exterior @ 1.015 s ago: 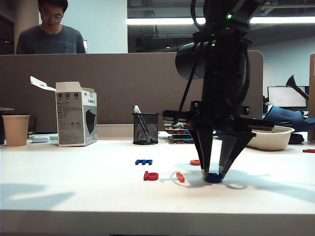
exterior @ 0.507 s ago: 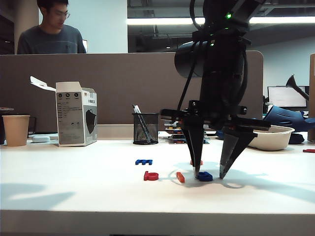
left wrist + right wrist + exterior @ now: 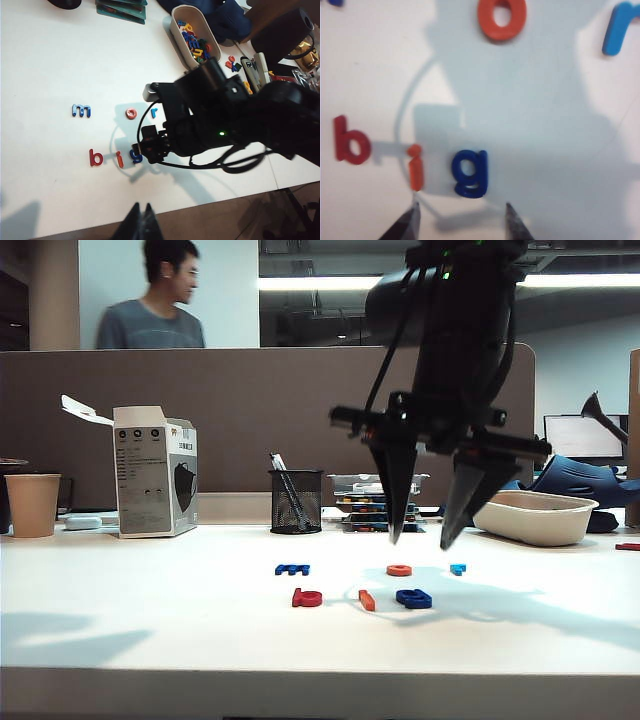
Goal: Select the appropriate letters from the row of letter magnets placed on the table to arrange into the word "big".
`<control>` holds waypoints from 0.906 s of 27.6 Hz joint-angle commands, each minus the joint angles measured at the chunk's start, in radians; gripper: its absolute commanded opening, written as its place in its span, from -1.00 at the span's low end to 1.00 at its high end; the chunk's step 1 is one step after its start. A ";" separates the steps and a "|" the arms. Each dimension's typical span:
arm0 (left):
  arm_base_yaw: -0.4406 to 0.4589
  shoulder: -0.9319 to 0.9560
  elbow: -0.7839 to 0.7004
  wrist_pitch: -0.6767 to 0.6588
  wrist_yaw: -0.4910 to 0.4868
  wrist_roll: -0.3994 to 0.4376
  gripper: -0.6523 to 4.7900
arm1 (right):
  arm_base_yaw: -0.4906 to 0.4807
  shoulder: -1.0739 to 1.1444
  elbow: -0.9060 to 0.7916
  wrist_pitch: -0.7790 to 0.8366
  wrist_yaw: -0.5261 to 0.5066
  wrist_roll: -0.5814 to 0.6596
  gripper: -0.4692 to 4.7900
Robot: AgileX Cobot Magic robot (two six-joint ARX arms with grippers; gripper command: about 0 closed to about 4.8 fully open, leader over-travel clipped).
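Three small flat plastic letters lie in a row on the off-white bench [image 3: 150, 630], towards its front edge: a red "b" [image 3: 306, 597], a thin orange-red "i" [image 3: 367, 600] and a dark blue looped "g" [image 3: 414, 598]. Read from above in the right wrist view, they spell "big", each letter just beside the next but not touching.

Behind them, further from the front edge, lies a second row: a dark blue wavy "m" [image 3: 292, 569], an orange ring-shaped "o" [image 3: 399, 569] and a light blue "r" [image 3: 457, 568]. These are apart from one another and from the front row.

The right gripper [image 3: 419, 538] hangs in the air above the "g" and the back row, touching nothing. Its two black pointed jaws stand wide apart and hold nothing. The left gripper [image 3: 141, 227] shows only as dark tips at the frame edge of its own wrist view, off past the bench's front edge; whether its jaws are apart I cannot tell.

Open bench surface stretches along the front edge on both sides of the letters.

Along the back edge stand a brown paper cup [image 3: 32, 504], an open white cardboard box [image 3: 154, 471] with print too small to read, and a black mesh pen holder [image 3: 296, 500]. Near the right edge sits a white oval tub [image 3: 193, 38] of mixed coloured letters.
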 commanded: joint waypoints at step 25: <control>0.000 -0.002 0.003 0.018 -0.003 -0.002 -0.78 | -0.507 -0.415 0.317 -0.003 0.163 -0.443 -0.84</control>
